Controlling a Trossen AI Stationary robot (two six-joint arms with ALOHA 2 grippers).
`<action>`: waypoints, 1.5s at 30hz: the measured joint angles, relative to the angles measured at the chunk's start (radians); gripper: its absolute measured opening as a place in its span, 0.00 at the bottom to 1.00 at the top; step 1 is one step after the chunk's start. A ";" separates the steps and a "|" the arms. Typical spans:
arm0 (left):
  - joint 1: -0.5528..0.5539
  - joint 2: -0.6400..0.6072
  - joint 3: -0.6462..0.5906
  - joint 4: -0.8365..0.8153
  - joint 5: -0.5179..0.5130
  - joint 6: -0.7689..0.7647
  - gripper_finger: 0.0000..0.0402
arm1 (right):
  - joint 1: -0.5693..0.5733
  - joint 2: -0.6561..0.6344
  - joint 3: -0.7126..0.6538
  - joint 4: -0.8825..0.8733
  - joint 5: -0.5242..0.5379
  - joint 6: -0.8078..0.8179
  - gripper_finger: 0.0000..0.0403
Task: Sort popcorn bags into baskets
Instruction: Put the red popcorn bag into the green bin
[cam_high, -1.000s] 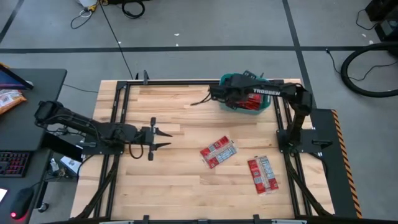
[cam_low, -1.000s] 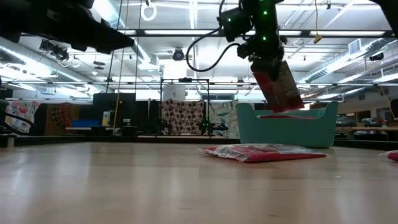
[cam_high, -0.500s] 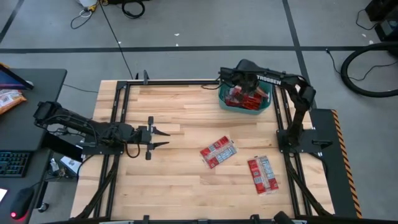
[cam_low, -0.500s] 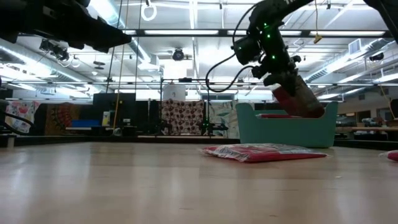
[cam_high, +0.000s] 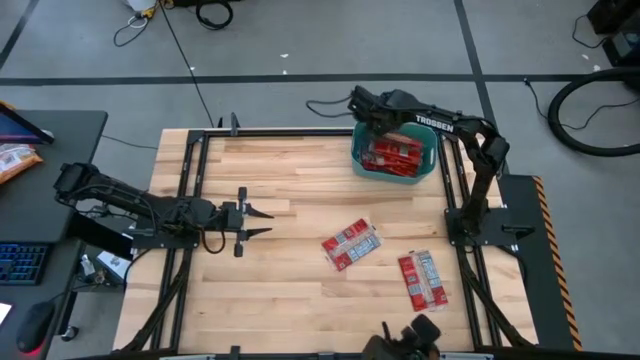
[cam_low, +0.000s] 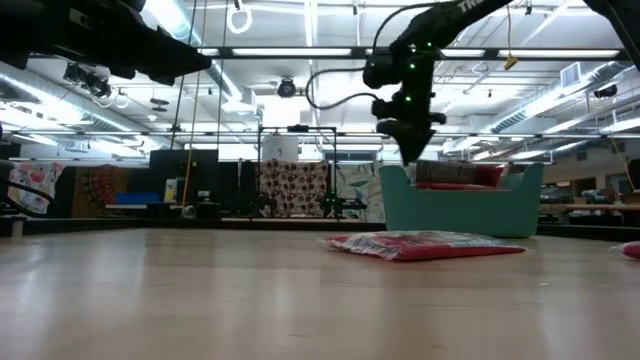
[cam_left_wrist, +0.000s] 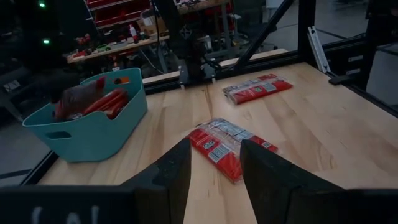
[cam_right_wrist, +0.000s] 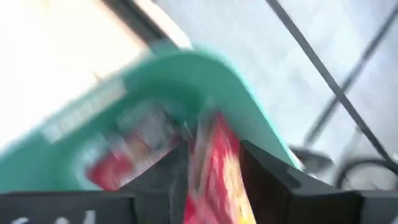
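Popcorn bags lie in three places: one bag (cam_high: 421, 279) at the near right of the surface (cam_high: 290, 290), another bag (cam_high: 351, 244) toward the middle, the rest in the teal basket (cam_high: 358, 160) at the far right. The left tool (cam_high: 262, 221), fingers apart and empty, waits at mid-left. The right tool (cam_high: 362, 103) hangs over the basket's far-left rim; a red bag (cam_right_wrist: 214, 168) shows between its fingers, grip unclear. To finish well, it should open fully and lift straight up, clear of the rim.

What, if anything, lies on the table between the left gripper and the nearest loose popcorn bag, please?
Nothing: in the high view only bare wood separates the left gripper from the nearest popcorn bag. The left wrist view shows the same clear stretch ahead of its fingers.
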 joint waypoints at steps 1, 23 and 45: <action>0.000 0.000 0.000 0.000 0.000 -0.001 0.36 | 0.000 0.000 0.000 0.041 -0.012 -0.002 0.36; 0.000 0.000 0.000 -0.016 0.000 -0.026 0.36 | 0.370 -0.037 0.000 -0.021 -0.037 0.033 0.39; 0.000 0.001 0.000 0.017 0.000 -0.099 0.36 | 0.805 -0.036 -0.033 0.213 -0.167 0.124 0.39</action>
